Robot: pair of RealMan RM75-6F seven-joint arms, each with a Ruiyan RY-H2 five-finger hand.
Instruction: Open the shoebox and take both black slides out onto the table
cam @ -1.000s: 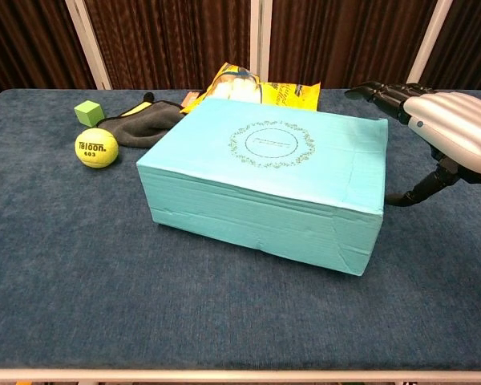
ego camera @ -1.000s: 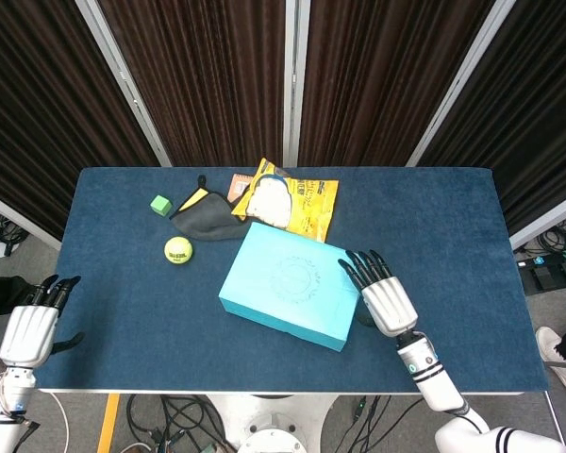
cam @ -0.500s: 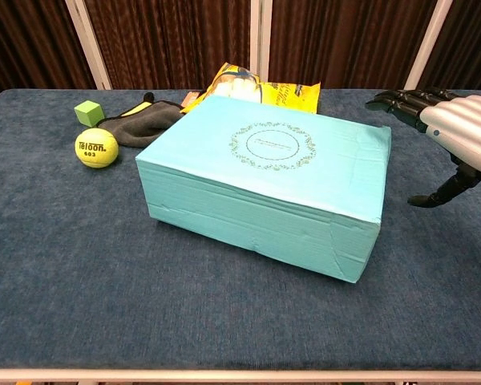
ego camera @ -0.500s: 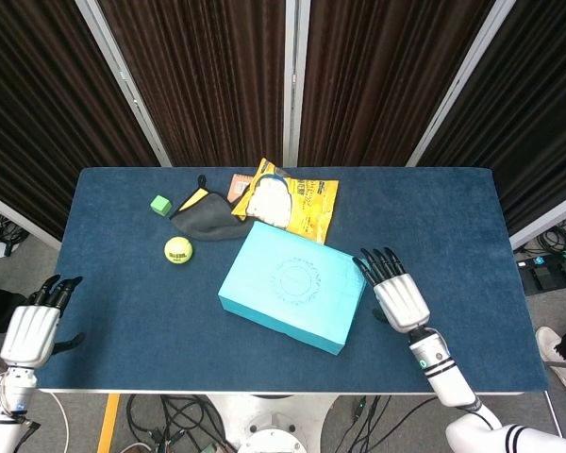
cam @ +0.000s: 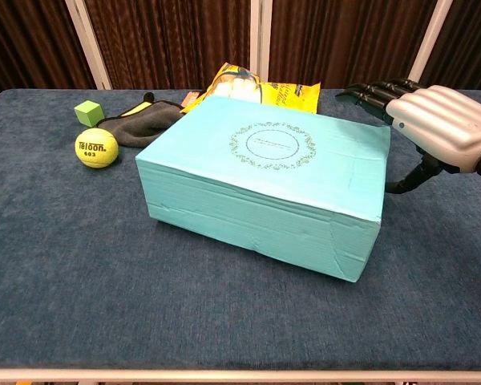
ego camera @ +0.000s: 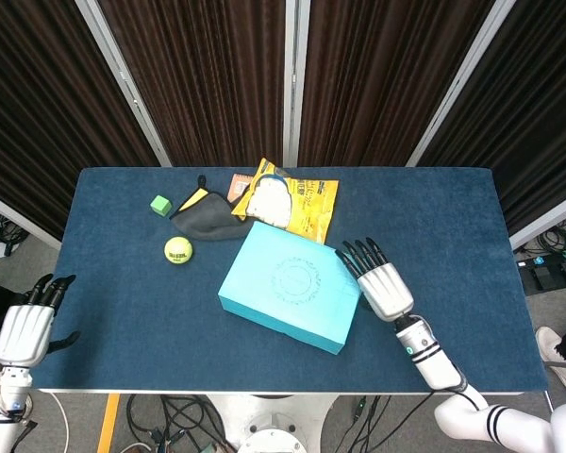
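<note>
The turquoise shoebox (ego camera: 288, 295) (cam: 268, 180) lies shut in the middle of the blue table, its lid printed with an oval wreath. No black slides show; they are hidden. My right hand (ego camera: 379, 283) (cam: 433, 124) hovers flat at the box's right end, fingers spread over that edge, the thumb hanging beside the end wall, holding nothing. My left hand (ego camera: 30, 326) stays off the table's front left corner, fingers apart and empty; the chest view does not show it.
Behind the box lie a yellow snack bag (ego camera: 291, 198) (cam: 256, 88), a dark cloth pouch (ego camera: 206, 217) (cam: 140, 124), a yellow tennis ball (ego camera: 177, 250) (cam: 96, 147) and a small green cube (ego camera: 160, 204) (cam: 86, 110). Dark curtains stand beyond the table's far edge.
My right hand drew back to the right from the box's end, then returned left to it. The box turned slightly. The left hand barely moved.
</note>
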